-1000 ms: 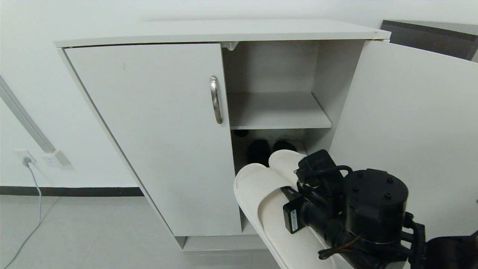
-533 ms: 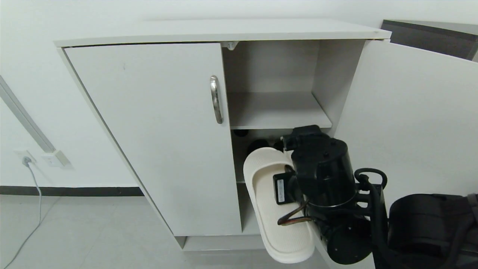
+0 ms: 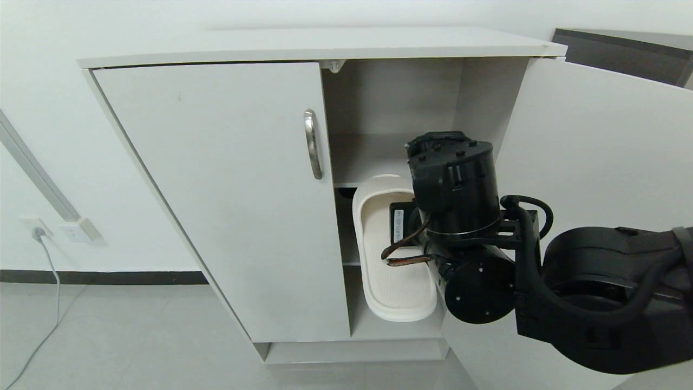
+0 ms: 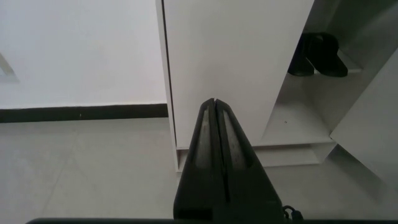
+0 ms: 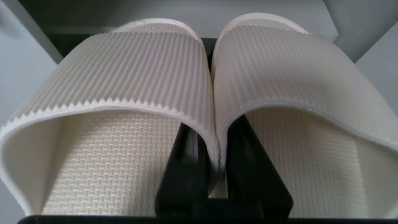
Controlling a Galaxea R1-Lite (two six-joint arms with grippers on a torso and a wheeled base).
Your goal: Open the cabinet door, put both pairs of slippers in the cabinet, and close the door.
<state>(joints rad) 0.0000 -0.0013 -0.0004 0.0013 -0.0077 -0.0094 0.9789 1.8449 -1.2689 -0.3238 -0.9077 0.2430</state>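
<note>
A pair of white slippers hangs toe-first in the cabinet's open right half, just under the middle shelf. My right gripper is shut on the white slippers, pinching their two inner walls together. A pair of black slippers lies on a lower shelf inside. The right door stands wide open and the left door is closed. My left gripper is shut with nothing in it, low above the floor in front of the closed door.
The closed door carries a metal handle. A wall socket with a cable sits at the left above bare floor. The bottom compartment holds nothing. A dark panel stands behind the open door.
My right arm has risen and pushed forward, carrying the white slippers from low in front of the cabinet up into its opening. The black slippers are now hidden in the head view.
</note>
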